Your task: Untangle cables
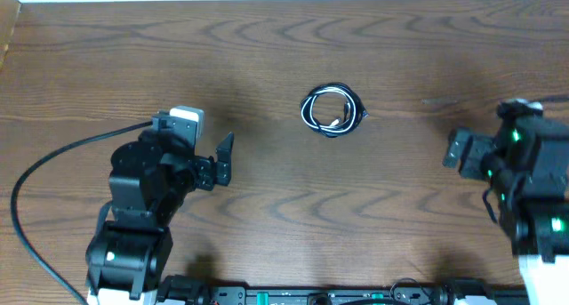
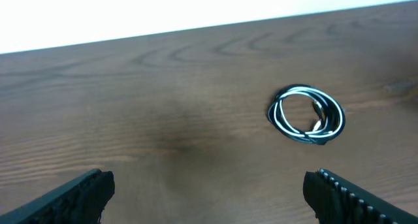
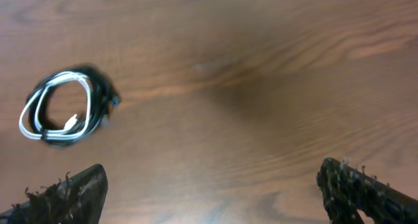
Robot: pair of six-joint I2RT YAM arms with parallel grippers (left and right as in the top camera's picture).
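Two coiled cables (image 1: 332,111) lie at two o'clock from the left gripper (image 1: 224,158), ten o'clock from the right gripper (image 1: 453,151), both spread apart and empty, left marginally nearer.

The white cable (image 1: 322,108) and black cable (image 1: 348,102) lie wound together in one small flat coil on the table.
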